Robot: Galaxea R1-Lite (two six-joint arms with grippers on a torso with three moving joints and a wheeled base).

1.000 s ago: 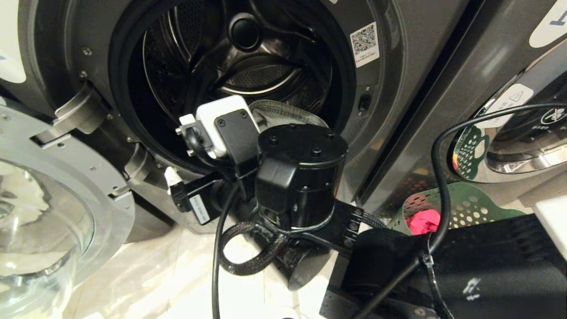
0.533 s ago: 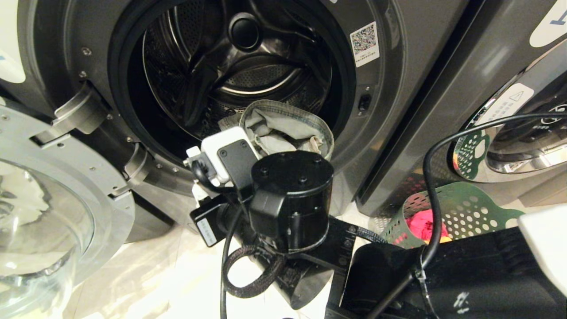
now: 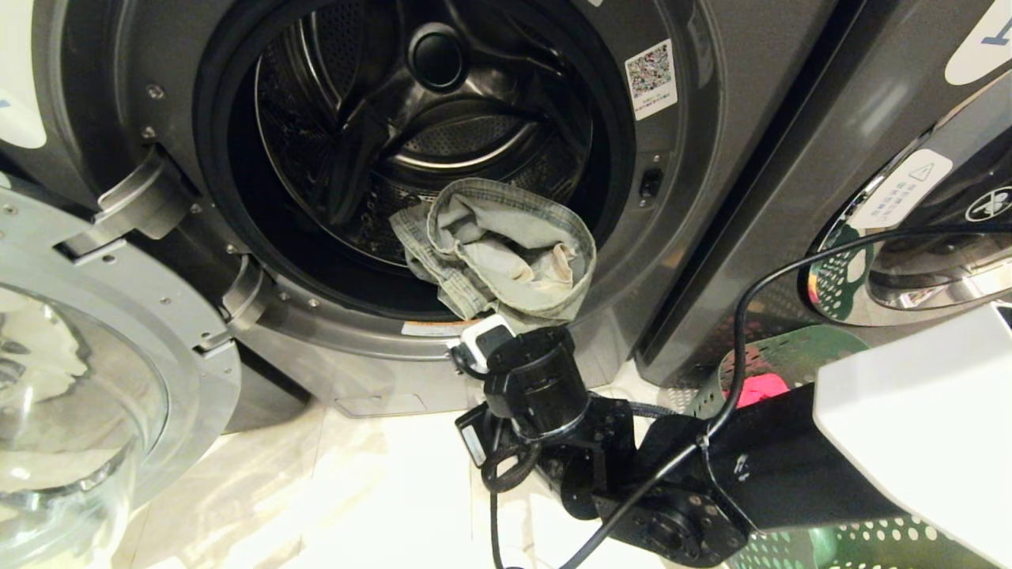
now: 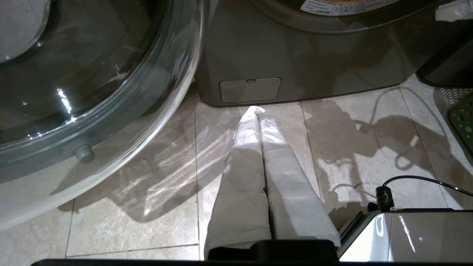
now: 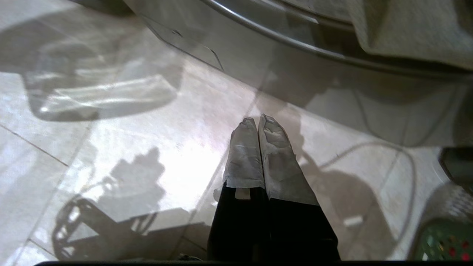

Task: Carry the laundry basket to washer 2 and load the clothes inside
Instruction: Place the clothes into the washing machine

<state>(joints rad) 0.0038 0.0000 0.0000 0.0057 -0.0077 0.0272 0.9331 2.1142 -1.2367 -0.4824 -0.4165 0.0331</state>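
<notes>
A second dark grey washer (image 3: 798, 158) stood just beside the open machine, on its right in the head view, its chrome-ringed door (image 3: 909, 261) shut and carrying a white warning sticker (image 3: 901, 186). A white label (image 3: 980, 43) showed at its upper corner, too cropped to read. The floor (image 4: 147, 184) was pale beige tile with thin grout lines, streaked with bright reflections and crossed by dark shadows.

Glossy beige floor tiles (image 4: 147, 192) catch bright light beside a neighbouring grey washer (image 3: 870, 158).
</notes>
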